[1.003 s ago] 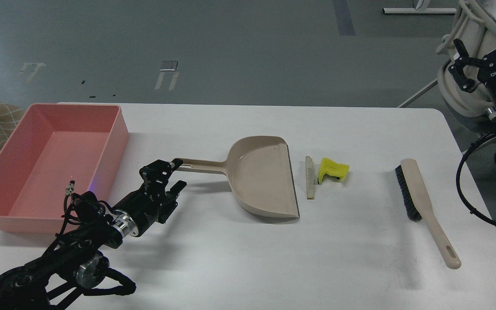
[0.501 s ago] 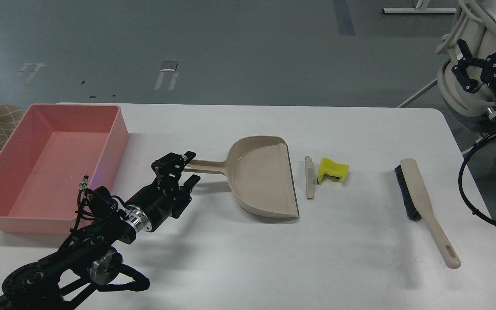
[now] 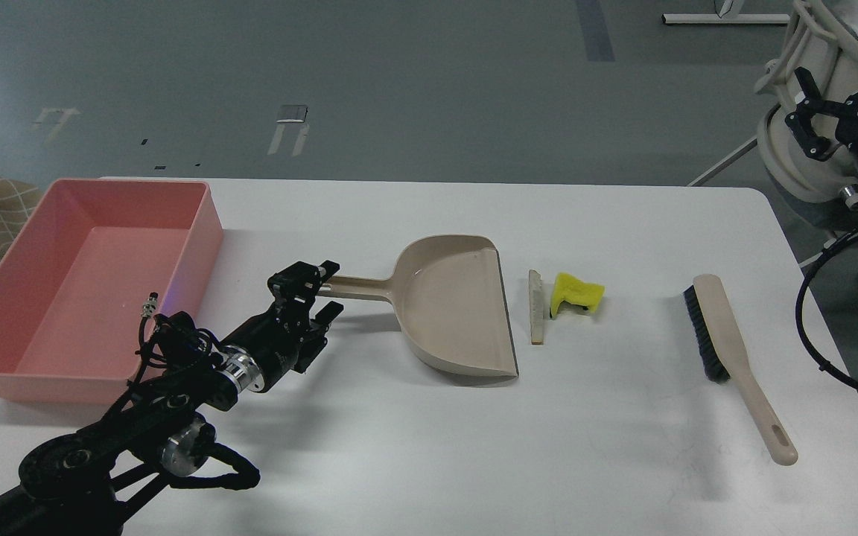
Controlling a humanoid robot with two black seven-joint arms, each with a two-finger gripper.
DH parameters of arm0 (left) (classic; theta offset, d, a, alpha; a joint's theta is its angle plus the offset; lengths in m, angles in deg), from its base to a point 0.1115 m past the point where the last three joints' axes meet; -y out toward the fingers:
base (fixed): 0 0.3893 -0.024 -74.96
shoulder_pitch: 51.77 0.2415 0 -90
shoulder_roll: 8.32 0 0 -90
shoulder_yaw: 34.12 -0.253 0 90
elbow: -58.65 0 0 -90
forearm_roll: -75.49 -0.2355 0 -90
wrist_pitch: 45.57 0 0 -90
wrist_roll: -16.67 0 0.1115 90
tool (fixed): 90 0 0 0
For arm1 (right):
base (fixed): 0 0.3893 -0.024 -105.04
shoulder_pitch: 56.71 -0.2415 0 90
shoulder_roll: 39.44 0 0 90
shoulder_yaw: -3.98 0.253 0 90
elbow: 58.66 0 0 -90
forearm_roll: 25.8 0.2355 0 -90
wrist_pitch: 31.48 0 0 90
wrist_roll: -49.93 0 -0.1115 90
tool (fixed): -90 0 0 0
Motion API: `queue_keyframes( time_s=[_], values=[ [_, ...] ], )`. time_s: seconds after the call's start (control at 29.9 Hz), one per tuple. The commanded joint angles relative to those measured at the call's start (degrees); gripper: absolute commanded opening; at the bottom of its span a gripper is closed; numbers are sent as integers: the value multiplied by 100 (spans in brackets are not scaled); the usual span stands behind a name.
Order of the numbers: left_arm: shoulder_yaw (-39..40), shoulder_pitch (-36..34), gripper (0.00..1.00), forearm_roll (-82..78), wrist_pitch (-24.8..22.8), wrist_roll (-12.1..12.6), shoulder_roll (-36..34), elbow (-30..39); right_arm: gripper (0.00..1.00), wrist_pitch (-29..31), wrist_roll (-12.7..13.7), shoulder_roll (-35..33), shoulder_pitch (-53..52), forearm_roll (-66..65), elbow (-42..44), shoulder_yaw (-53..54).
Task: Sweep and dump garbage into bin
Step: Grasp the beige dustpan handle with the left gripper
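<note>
The garbage lies mid-table: a bright yellow bent chunk (image 3: 576, 292) and a thin pale slice (image 3: 537, 307), just right of the open edge of the beige dustpan (image 3: 459, 309). The salmon-pink bin (image 3: 210, 237) stands at the table's left. My left gripper (image 3: 325, 288) is open, with one finger on either side of the free end of the dustpan handle (image 3: 358, 287). My right gripper (image 3: 806, 112) is open and empty, held high beyond the table's far right corner.
A beige brush with black bristles (image 3: 727, 342) lies on the right of the white table (image 3: 414, 447), its handle pointing to the front right. A white stand and cables are beyond the right edge.
My left gripper has moved right and forward, from short of the dustpan handle's end to straddling it. My right gripper has drifted slightly to the right.
</note>
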Motion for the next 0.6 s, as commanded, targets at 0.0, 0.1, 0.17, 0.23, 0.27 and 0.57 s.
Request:
queue_keyframes(
  time_s=[0.0, 0.1, 0.17, 0.23, 0.27, 0.57],
  values=[
    [-12, -20, 70, 8, -18, 13, 16, -137, 100, 0, 1, -3, 4, 0, 1, 82],
    [-12, -20, 72, 8, -18, 13, 51, -172, 100, 0, 1, -3, 39, 0, 10, 205],
    [-12, -29, 73, 8, -18, 13, 51, -172, 100, 0, 1, -3, 75, 0, 10, 223],
    [-12, -38, 73, 0, -27, 13, 69, -163, 100, 0, 1, -3, 101, 0, 10, 223],
    [-12, -55, 73, 0, -18, 13, 86, -172, 100, 0, 1, -3, 118, 0, 10, 232],
    [-188, -398, 58, 8, 8, -49, 201, -436, 100, 0, 1, -3, 136, 0, 10, 267]
  ],
)
